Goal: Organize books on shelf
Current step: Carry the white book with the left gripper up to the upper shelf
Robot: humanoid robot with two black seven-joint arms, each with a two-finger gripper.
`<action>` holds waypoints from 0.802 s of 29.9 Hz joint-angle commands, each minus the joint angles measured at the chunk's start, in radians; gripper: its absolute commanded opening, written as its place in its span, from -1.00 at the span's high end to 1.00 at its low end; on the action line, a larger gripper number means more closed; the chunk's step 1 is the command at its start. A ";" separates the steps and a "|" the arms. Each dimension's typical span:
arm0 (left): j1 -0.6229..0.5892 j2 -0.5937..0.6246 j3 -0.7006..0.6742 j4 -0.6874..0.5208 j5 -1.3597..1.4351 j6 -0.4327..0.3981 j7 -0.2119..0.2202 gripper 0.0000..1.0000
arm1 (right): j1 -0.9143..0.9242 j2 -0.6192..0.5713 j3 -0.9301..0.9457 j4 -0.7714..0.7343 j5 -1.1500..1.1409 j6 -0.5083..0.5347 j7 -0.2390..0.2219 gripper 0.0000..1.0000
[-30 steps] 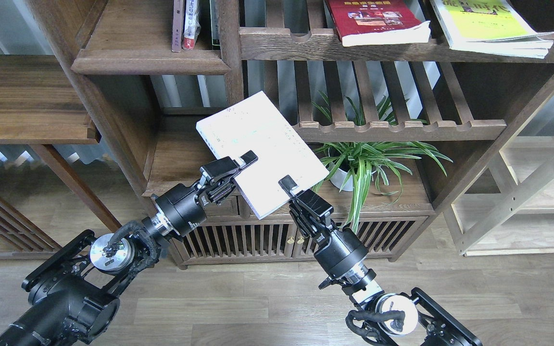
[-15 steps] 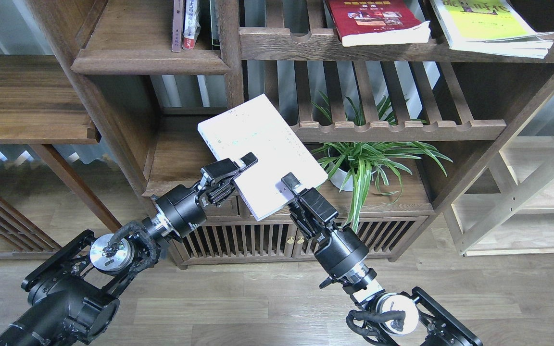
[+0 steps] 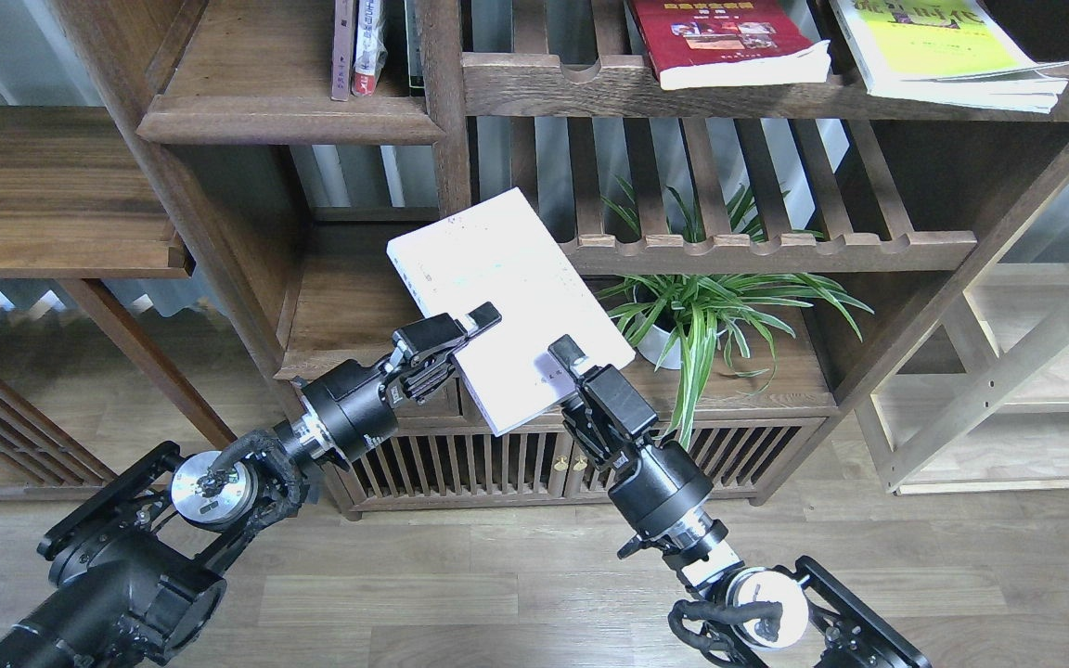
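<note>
The pale lavender-white book (image 3: 497, 269) is held in the air, tilted, in front of the lower bay of the bookcase. My left gripper (image 3: 476, 325) is shut on its left long edge. My right gripper (image 3: 565, 356) is open at its near right edge. The dark red book (image 3: 729, 42) and the yellow-green book (image 3: 947, 46) lie flat on the upper slatted rack at the top right. The solid dark shelf (image 3: 289, 119) with the moulded front edge is at the top left, above the held book.
Thin brown- and white/red-spined books (image 3: 358, 46) stand at the right end of the solid shelf. A potted spider plant (image 3: 701, 315) stands right of the held book. A slatted rack (image 3: 766, 249) lies behind it. A low cabinet (image 3: 460, 464) is beneath my grippers.
The pale book and both grippers have shifted slightly down and to the right. The left grip is unchanged; the right gripper has opened wider.
</note>
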 commanded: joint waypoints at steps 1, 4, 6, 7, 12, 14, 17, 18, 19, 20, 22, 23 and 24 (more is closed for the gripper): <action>0.000 0.035 -0.002 -0.013 0.025 0.000 -0.003 0.96 | 0.007 0.000 0.013 -0.013 0.002 0.000 0.001 -0.89; -0.002 0.080 -0.003 -0.016 0.100 0.000 -0.001 0.92 | 0.007 -0.001 0.046 -0.031 0.003 0.000 0.001 -0.93; -0.008 0.100 -0.003 -0.023 0.122 0.000 0.000 0.92 | 0.007 -0.001 0.058 -0.035 0.003 0.000 0.001 -0.96; -0.009 0.114 -0.003 -0.040 0.125 0.000 0.002 0.92 | 0.007 -0.003 0.063 -0.038 0.003 0.000 0.001 -0.97; -0.009 0.202 -0.011 -0.132 0.160 0.000 0.000 0.93 | 0.010 -0.005 0.105 -0.077 0.003 0.000 0.001 -0.97; -0.009 0.227 -0.026 -0.175 0.166 0.000 0.000 0.94 | 0.012 -0.005 0.129 -0.105 0.002 0.000 0.001 -0.97; -0.009 0.275 -0.066 -0.226 0.218 0.000 0.000 0.95 | 0.016 -0.014 0.150 -0.156 0.000 0.000 0.001 -0.97; -0.009 0.287 -0.077 -0.243 0.232 0.000 0.000 0.95 | 0.016 -0.015 0.155 -0.169 0.000 0.000 0.001 -0.97; -0.008 0.301 -0.086 -0.263 0.243 0.000 0.000 0.95 | 0.016 -0.015 0.161 -0.180 0.000 0.000 0.001 -0.97; -0.009 0.314 -0.097 -0.281 0.249 0.000 0.000 0.95 | 0.016 -0.015 0.164 -0.189 0.000 0.000 0.001 -0.98; -0.009 0.342 -0.123 -0.327 0.261 0.000 0.000 0.97 | 0.018 -0.015 0.168 -0.206 0.000 0.000 0.001 -0.98; -0.008 0.356 -0.147 -0.359 0.272 0.000 0.000 0.98 | 0.018 -0.015 0.169 -0.216 0.000 0.000 0.001 -0.98; -0.008 0.368 -0.167 -0.381 0.284 0.000 0.000 0.99 | 0.018 -0.017 0.169 -0.223 0.000 0.000 0.001 -0.98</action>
